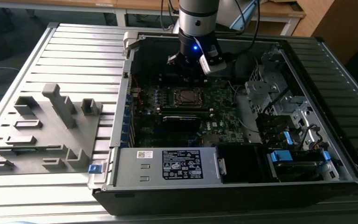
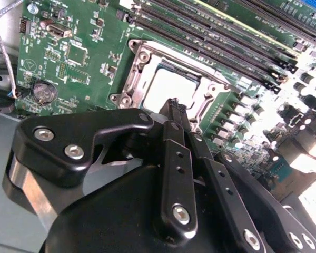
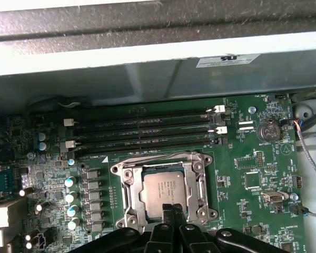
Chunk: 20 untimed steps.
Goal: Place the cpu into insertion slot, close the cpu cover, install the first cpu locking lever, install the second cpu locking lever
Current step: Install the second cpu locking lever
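Note:
The cpu [image 1: 185, 96] lies in the socket on the green motherboard, its dull silver top [image 3: 166, 190] showing through the square opening. The cpu cover [image 3: 127, 182] is a silver frame lying flat around it, also seen in the second wrist view [image 2: 139, 79]. I cannot make out the locking levers' positions. My gripper [image 1: 188, 71] hangs just above the socket inside the case. In both wrist views its black fingertips [image 3: 171, 209] are pressed together over the cpu's near edge, with nothing between them [image 2: 174, 105].
Memory slots [image 3: 142, 132] run beside the socket, and a coin battery [image 3: 268, 129] sits near the board's corner. A silver-grey box with a white label [image 1: 179, 164] fills the case front. Drive cages [image 1: 278, 107] stand at the exterior view's right, a grey fixture [image 1: 48, 130] outside at its left.

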Each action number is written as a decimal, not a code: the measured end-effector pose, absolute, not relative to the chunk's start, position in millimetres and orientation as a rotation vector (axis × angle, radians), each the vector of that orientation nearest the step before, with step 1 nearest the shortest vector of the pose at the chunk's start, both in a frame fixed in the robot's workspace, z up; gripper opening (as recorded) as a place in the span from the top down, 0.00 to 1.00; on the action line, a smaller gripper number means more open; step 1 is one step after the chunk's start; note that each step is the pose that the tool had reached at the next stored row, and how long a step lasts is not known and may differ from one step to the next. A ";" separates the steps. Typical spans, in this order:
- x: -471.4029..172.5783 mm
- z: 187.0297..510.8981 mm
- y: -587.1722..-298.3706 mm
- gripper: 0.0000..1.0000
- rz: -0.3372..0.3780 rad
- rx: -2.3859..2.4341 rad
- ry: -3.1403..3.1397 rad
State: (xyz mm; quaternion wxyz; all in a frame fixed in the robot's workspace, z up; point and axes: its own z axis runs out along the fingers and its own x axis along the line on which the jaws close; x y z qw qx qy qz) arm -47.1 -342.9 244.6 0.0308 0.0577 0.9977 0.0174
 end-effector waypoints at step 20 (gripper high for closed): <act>-47.2 243.7 -376.2 0.89 0.054 0.178 3.074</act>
